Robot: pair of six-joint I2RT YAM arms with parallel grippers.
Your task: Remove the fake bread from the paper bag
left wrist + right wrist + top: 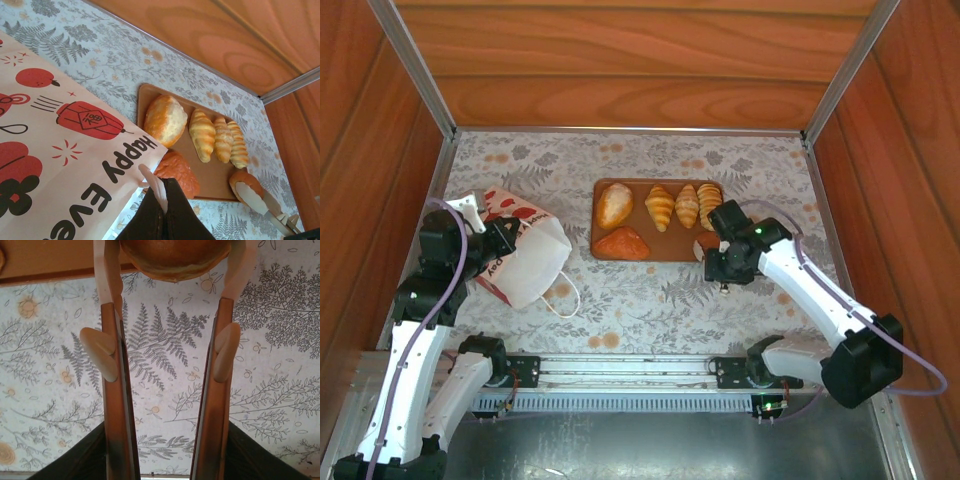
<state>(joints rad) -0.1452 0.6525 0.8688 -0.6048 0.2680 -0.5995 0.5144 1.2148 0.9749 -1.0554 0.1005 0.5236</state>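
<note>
The white paper bag (525, 255) (60, 165) with red print lies on its side at the left. My left gripper (508, 238) (167, 187) is shut on the bag's white edge. Fake bread rests on the brown tray (670, 250) (215, 175): a pale round loaf (614, 204) (165, 119), three croissants (686, 206) (222, 140) and a reddish bun (622, 243) (175, 170). At the tray's front right corner my right gripper (705, 245) (172, 250) is half open over a round brown bun (175, 260) (240, 179), one finger on each side.
The bag's cord handle (563, 295) trails on the floral tablecloth toward the near edge. Wooden walls enclose the table on the left, back and right. Both arm bases sit on the metal rail (630, 370) at the front.
</note>
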